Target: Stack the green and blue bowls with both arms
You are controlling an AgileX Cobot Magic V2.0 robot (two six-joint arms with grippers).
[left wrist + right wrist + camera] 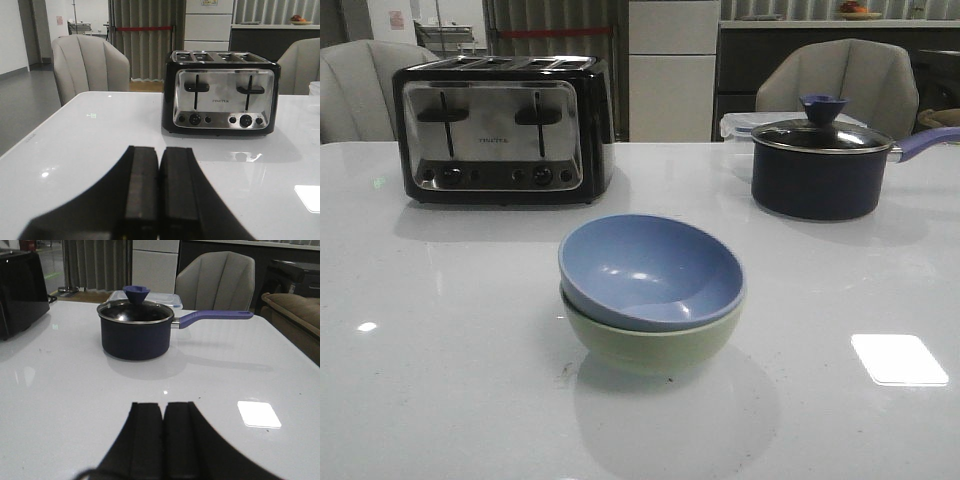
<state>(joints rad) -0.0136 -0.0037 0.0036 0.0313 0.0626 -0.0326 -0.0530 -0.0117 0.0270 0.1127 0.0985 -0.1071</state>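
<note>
In the front view the dusty blue bowl (650, 268) sits nested inside the pale sage green bowl (655, 340) at the middle of the white table, tilted a little to the right. Neither arm shows in the front view. The bowls do not show in either wrist view. My left gripper (160, 150) is shut and empty above the table, facing the toaster. My right gripper (163, 405) is shut and empty above the table, facing the saucepan.
A black and chrome toaster (500, 128) stands at the back left, also in the left wrist view (222, 92). A dark saucepan with a blue-knobbed lid (817, 165) stands at the back right, its handle pointing right (215, 316). Grey chairs stand behind the table.
</note>
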